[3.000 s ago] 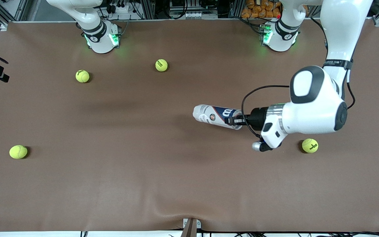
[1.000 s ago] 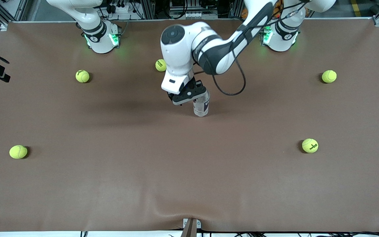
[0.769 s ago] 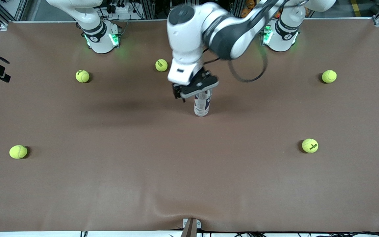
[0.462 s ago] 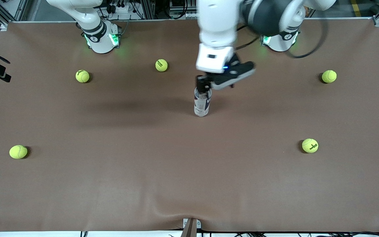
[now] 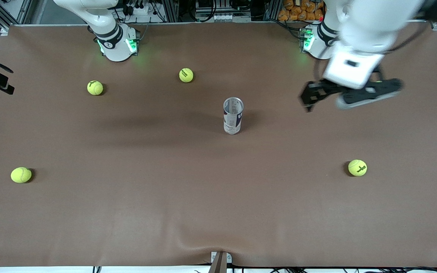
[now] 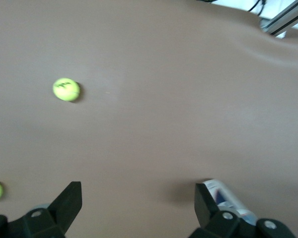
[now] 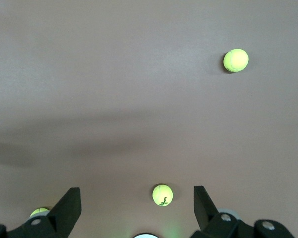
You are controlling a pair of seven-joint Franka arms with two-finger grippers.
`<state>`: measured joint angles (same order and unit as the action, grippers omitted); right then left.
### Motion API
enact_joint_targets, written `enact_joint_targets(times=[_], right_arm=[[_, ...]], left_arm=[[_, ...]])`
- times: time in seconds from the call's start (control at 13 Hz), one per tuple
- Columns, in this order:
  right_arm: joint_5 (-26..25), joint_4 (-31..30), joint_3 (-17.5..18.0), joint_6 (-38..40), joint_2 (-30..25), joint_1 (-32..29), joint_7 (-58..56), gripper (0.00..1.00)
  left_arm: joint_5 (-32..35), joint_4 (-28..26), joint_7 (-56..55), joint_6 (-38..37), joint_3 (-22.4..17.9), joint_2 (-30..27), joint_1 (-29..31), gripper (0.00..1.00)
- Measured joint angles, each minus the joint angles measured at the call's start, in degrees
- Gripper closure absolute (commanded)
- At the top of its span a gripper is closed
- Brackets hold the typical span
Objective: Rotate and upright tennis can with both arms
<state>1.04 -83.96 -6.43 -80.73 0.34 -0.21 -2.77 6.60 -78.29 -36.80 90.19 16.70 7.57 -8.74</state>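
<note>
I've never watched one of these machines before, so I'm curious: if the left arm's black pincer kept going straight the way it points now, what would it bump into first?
Probably just the bare brown table covering. The open left pincer points down at it, with nothing between its fingers. The upright clear-and-navy tennis can stands off to one side, though depth is hard to judge.

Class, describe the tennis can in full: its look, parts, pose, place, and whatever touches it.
The tennis can is a slim tube standing upright on the brown table, near the middle. Its metallic rim faces up and the mouth looks open. The wall appears clear or white with a navy band and small printed labels. Nothing touches it but the table. The left gripper, jaws open, is in the air toward the left arm's end, apart from the can.
</note>
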Motion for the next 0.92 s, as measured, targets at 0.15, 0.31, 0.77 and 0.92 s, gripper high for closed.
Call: enact_joint_targets(times=[0.15, 0.31, 0.77, 0.92], right_arm=[[0.0, 0.0, 0.0, 0.0, 0.0, 0.0, 0.0, 0.0], [0.0, 0.0, 0.0, 0.0, 0.0, 0.0, 0.0, 0.0], [0.0, 0.0, 0.1, 0.0, 0.0, 0.0, 0.0, 0.0], [0.0, 0.0, 0.1, 0.0, 0.0, 0.0, 0.0, 0.0]], left_arm=[[-1.1, -1.7, 10.5, -1.2, 0.0, -1.9, 5.2, 0.0], [-2.9, -4.7, 18.6, -1.4, 0.0, -3.9, 9.9, 0.0], [-9.3, -17.2, 26.8, 3.4, 0.0, -12.9, 16.7, 0.0], [-9.3, -17.9, 28.1, 4.1, 0.0, -13.8, 17.1, 0.0]])
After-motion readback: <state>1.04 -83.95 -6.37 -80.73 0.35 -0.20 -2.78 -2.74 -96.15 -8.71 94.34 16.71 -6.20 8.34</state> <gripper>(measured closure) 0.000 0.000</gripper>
